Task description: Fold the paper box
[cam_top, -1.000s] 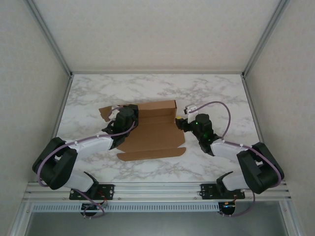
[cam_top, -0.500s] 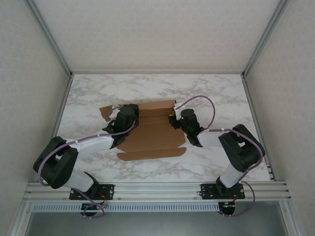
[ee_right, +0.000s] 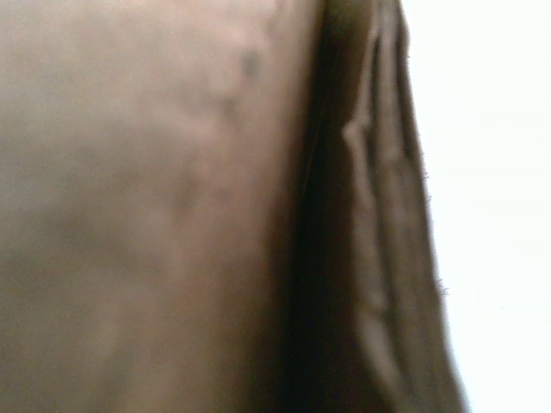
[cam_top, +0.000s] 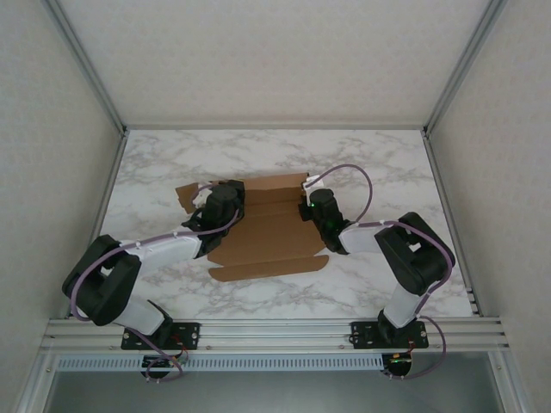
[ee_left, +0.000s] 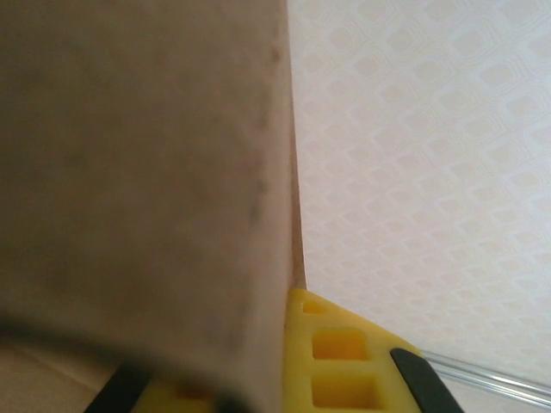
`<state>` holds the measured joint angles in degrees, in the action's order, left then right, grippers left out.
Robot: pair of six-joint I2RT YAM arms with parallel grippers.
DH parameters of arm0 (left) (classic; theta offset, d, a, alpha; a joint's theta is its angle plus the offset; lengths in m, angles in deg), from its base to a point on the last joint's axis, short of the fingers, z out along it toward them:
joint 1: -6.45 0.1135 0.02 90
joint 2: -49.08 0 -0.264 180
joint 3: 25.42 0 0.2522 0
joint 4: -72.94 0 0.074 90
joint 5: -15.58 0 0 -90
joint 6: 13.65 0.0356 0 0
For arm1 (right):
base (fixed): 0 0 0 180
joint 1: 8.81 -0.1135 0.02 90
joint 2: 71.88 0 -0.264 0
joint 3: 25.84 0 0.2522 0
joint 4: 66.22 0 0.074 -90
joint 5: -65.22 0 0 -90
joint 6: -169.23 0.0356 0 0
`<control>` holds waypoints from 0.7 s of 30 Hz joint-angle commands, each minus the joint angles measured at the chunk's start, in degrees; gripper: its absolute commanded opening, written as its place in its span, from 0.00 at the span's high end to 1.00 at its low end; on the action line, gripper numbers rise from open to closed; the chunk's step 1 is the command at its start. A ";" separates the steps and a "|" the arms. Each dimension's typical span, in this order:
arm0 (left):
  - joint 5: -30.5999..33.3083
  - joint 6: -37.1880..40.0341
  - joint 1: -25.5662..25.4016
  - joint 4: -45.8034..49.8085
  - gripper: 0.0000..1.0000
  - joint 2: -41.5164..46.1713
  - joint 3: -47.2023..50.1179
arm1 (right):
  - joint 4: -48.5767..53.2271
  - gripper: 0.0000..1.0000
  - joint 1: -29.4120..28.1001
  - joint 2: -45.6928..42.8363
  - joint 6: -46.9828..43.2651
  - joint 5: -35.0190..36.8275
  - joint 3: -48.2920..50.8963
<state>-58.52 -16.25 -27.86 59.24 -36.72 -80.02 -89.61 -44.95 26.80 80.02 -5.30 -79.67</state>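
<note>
The left claw (cam_top: 231, 196) is clenched on the back flap of the paper box (cam_top: 271, 237), and the right claw (cam_top: 306, 206) is clenched on its right edge. Under them lies a white, grey-veined marble tabletop (cam_top: 379, 163), enclosed by pale patterned walls (cam_top: 275, 52) with metal rails (cam_top: 95, 82) in the corners. The box is plain brown cardboard, opened out mid-tabletop and creased crosswise, with a rounded flap nearest the arms.

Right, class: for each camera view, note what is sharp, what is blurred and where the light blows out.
Top external: evenly lit, the paper box sharp, shadows soft. Left wrist: the box's cardboard blurred from closeness, the patterned wall behind it crisp. Right wrist: cardboard smeared out of focus, right edge overexposed to white.
</note>
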 commanded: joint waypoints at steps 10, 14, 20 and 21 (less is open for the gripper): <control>-7.45 2.16 -2.26 19.77 0.88 -3.75 6.25 | 2.07 1.00 -0.88 1.31 2.10 7.11 -1.70; -6.60 3.62 -2.26 19.28 0.72 0.12 7.61 | 2.81 1.00 -0.91 0.49 1.84 8.34 -2.00; -10.02 3.54 -2.19 11.77 0.61 -0.90 11.67 | 3.15 1.00 -0.82 0.03 2.52 8.47 -2.24; -11.12 3.31 -2.17 10.88 0.61 -2.13 11.70 | 3.31 1.00 -0.78 0.03 2.68 8.46 -2.38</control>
<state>-62.72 -13.48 -29.37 56.27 -33.42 -73.09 -88.58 -45.82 27.19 82.95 -0.32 -80.46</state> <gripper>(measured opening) 0.391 0.089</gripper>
